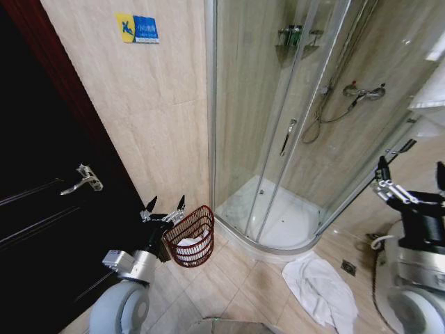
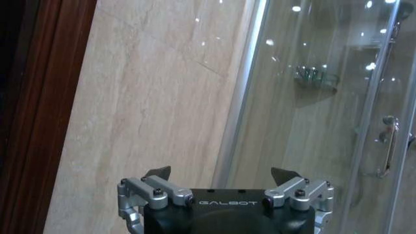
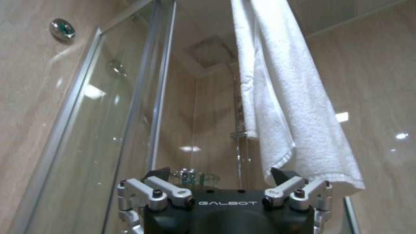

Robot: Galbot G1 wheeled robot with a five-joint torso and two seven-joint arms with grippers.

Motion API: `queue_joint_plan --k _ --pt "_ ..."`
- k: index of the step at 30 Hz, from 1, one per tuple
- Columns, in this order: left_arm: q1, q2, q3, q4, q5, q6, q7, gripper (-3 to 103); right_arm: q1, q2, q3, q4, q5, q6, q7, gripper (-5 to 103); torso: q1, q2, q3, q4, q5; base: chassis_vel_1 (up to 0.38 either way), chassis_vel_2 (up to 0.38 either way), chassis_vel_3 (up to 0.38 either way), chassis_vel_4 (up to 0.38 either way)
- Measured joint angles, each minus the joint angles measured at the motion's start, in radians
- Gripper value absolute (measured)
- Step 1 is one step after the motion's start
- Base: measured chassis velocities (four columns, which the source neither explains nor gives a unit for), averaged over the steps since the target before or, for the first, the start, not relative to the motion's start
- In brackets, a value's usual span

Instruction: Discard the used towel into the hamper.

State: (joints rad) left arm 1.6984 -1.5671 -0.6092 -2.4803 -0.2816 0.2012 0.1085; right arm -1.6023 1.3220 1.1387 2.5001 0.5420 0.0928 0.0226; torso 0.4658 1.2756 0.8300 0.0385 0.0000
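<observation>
Head view showed the small round red-brown wire hamper beside the glass shower enclosure, a crumpled white towel lying on tiles to the hamper's right. Left gripper hovered spread beside the hamper; right gripper stood spread, empty. Judged risk: grabbing the white hanging towel instead.

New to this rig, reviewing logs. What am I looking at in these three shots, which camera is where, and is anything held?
It is a wheeled two-armed robot in a bathroom. The wide shot is from its head camera, looking down. The left gripper is raised and open beside the hamper, a red-brown wire basket with something white inside, standing by the door. The right gripper is up near the shower cabin, also open. A white towel lies crumpled on the floor tiles. The other two shots come from wrist cameras: the left one faces the wall, the right one a hanging towel. Nothing is held.
</observation>
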Motion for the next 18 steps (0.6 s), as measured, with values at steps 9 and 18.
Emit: queue_joint_plan --k 9,18 --pt "0.000 0.000 0.000 0.000 0.000 0.000 -0.001 100 0.000 -0.068 0.179 0.000 0.096 -0.014 0.002 100 0.000 0.000 0.000 0.0000 -0.0003 -0.002 -0.003 0.008 0.007" --pt "0.000 0.000 0.000 0.000 0.000 0.001 -0.001 100 -0.002 -0.069 0.207 0.000 0.116 -0.014 0.001 100 0.000 0.000 0.000 0.0000 0.0003 -0.116 -0.123 0.123 0.119"
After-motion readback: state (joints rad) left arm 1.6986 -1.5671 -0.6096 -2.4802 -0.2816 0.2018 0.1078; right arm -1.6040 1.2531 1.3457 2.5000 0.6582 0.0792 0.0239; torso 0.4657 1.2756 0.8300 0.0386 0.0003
